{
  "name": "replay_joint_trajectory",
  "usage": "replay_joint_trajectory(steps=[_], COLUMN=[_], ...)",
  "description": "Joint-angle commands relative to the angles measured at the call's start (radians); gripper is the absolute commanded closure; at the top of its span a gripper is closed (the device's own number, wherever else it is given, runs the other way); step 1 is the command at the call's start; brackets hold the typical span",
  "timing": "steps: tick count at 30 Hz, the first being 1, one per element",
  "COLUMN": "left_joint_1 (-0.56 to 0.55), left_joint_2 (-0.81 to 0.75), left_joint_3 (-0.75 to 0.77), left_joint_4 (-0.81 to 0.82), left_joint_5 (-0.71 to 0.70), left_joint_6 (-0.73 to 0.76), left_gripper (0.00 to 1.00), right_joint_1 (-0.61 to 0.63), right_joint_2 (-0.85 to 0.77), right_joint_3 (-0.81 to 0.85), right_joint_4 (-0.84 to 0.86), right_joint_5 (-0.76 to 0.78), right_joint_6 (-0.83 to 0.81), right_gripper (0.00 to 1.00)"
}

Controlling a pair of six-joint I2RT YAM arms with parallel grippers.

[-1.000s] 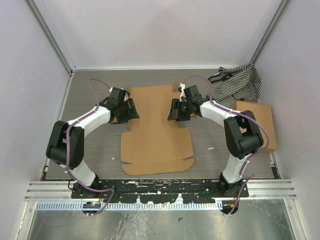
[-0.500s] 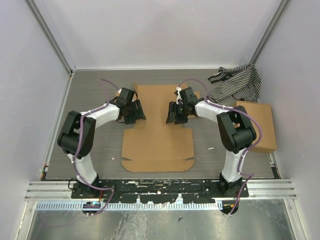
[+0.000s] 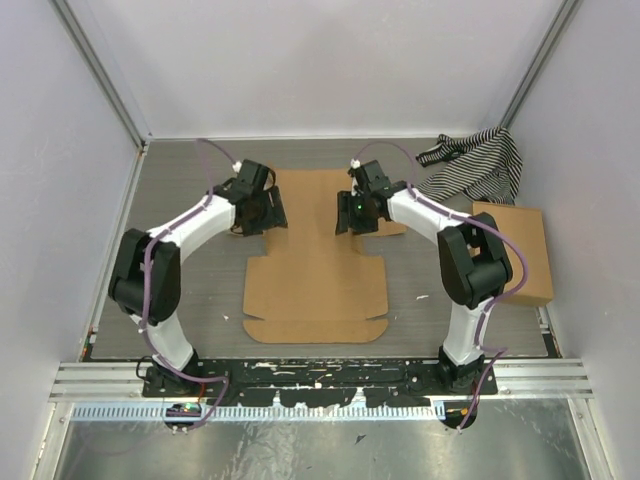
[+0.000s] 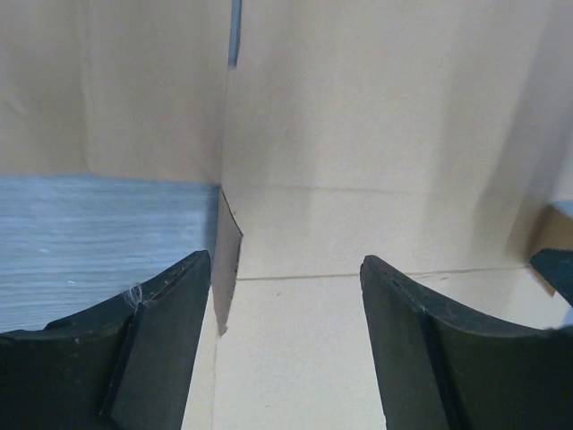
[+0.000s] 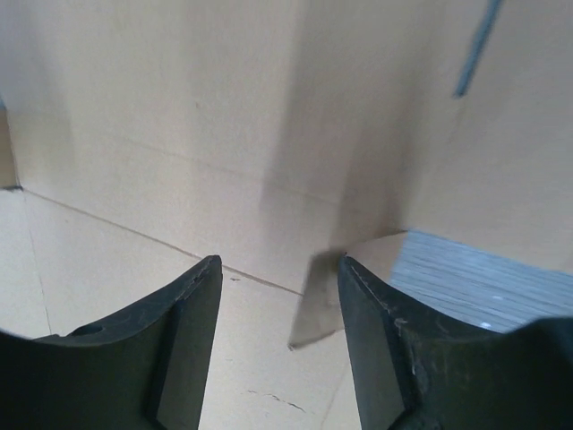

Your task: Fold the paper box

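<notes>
The left gripper (image 3: 268, 208) and right gripper (image 3: 350, 212), jaws spread and pinching nothing, flank the paper box (image 3: 315, 265).
The brown sheet lies at the frame's centre, near panel flat, far part flat too (a small side flap stands between each pair of fingers). Uneven pushing could skid the sheet or let the flaps spring back flat.

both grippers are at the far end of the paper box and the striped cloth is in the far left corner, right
Not quite. The top external view shows the striped cloth in the far right corner. The left gripper and right gripper are indeed at the far end of the paper box.
</notes>
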Motion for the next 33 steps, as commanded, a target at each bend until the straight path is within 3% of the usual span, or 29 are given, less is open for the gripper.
replay_joint_trajectory(steps=[1,8,12,16,21,25,33], left_joint_1=[0.032,0.224,0.275,0.280,0.277,0.257,0.208], left_joint_2=[-0.091,0.067,0.204,0.326,0.394,0.433,0.623], left_joint_3=[0.169,0.407,0.539,0.664,0.718,0.791,1.131], left_joint_4=[-0.135,-0.204,-0.239,-0.282,-0.190,-0.151,-0.258], left_joint_5=[-0.153,-0.125,-0.078,-0.054,0.070,0.092,0.052], left_joint_6=[0.109,0.132,0.131,0.141,0.077,0.057,0.088], left_gripper=[0.24,0.24,0.26,0.27,0.29,0.30,0.30], right_joint_1=[-0.039,-0.258,-0.340,-0.364,-0.364,-0.363,-0.363], right_joint_2=[-0.124,-0.075,0.024,0.098,0.101,0.070,0.026], right_joint_3=[0.126,0.232,0.321,0.375,0.361,0.311,0.243], right_joint_4=[-0.079,-0.073,-0.070,-0.073,-0.059,-0.030,-0.012], right_joint_5=[0.168,0.091,0.073,0.052,0.023,-0.007,-0.046], right_joint_6=[-0.048,-0.018,-0.025,-0.038,-0.029,-0.009,-0.002], right_gripper=[0.39,0.34,0.34,0.34,0.35,0.36,0.38])
